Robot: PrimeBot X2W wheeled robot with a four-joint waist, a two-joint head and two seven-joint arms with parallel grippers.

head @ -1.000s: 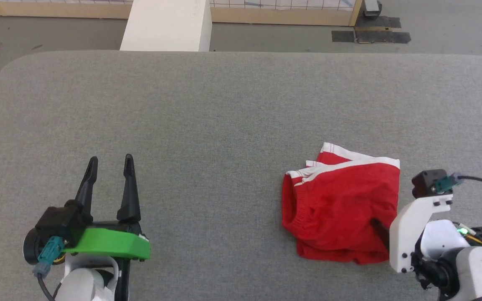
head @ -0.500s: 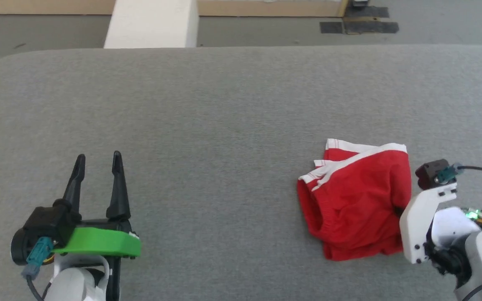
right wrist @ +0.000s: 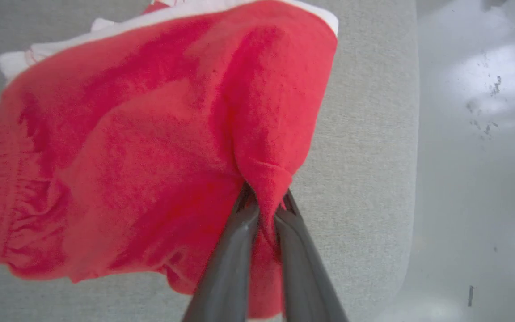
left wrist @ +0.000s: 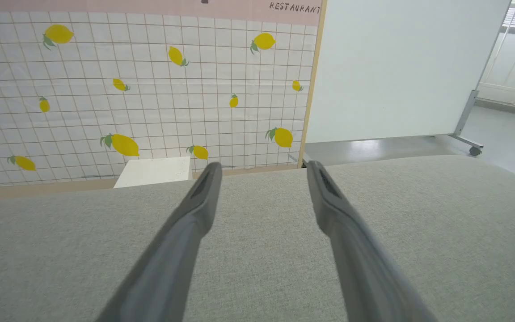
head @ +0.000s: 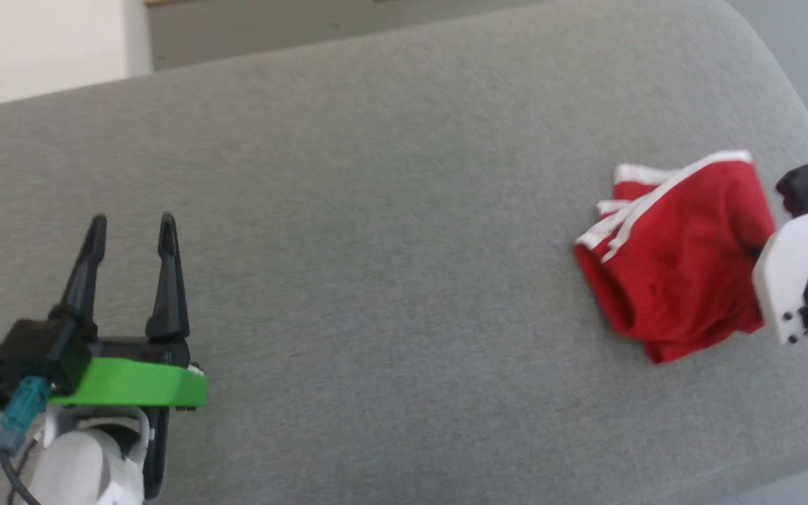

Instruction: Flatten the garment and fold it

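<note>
Grey woven fabric is covering the work surface (head: pixel 376 175), whose rounded corner is showing at the upper right of the head view. Behind it, the left wrist view is showing a tiled wall sheet (left wrist: pixel 128 89) printed with yellow lemons, a white panel (left wrist: pixel 396 67) on a wheeled stand, and a white block (left wrist: pixel 154 172) just past the far edge. The garment (head: pixel 684 259), red shorts with white trim, is lying bunched in loose folds on the right side of the surface, near that rounded corner; its white-trimmed hems are pointing toward the far side and its ribbed waistband is lying toward the robot's left. The right gripper (right wrist: pixel 266 199) is pinching a raised fold of red fabric at the garment's right side: the right wrist view is showing both dark fingers (right wrist: pixel 235 250) pressed nearly together with the cloth caught between them. A white bracket (head: pixel 786 273) on that wrist is covering the fingers in the head view. Glossy grey floor (right wrist: pixel 476 134) is showing past the surface's edge, near the grip. The left gripper (head: pixel 132 223) is sitting at the lower left of the head view, well apart from the garment, with its two fingers spread and nothing between them; a green bracket (head: pixel 130 382) is sitting behind them. Those fingers are not touching the surface.
</note>
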